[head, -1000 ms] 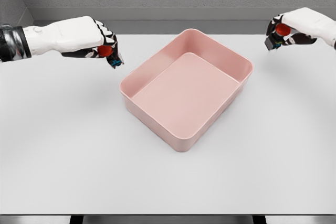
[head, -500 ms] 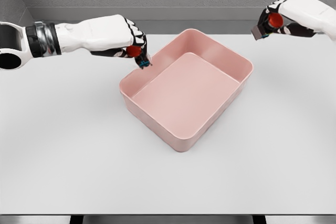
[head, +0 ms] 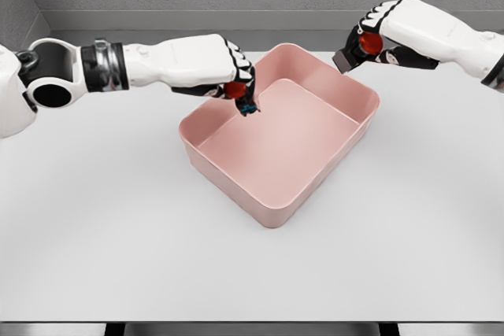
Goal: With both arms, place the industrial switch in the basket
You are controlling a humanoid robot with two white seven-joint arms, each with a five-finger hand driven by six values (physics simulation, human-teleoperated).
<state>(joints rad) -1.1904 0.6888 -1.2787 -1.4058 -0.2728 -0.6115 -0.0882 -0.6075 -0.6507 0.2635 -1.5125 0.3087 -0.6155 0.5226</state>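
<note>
While the left hand [head: 224, 76] is reaching over the basket [head: 277, 214] rim, its fingers are clamped on a red-capped switch [head: 239, 94] above the floor. Right hand [head: 376, 33] is gripping another switch [head: 359, 46] over the far rim. White table [head: 102, 226] is lying wide around.

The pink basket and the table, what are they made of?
The pink basket looks like smooth moulded plastic: one even colour, rounded corners, soft sheen, though a render leaves it uncertain. The table looks like a matte white laminate or painted board, flat and unmarked.
</note>
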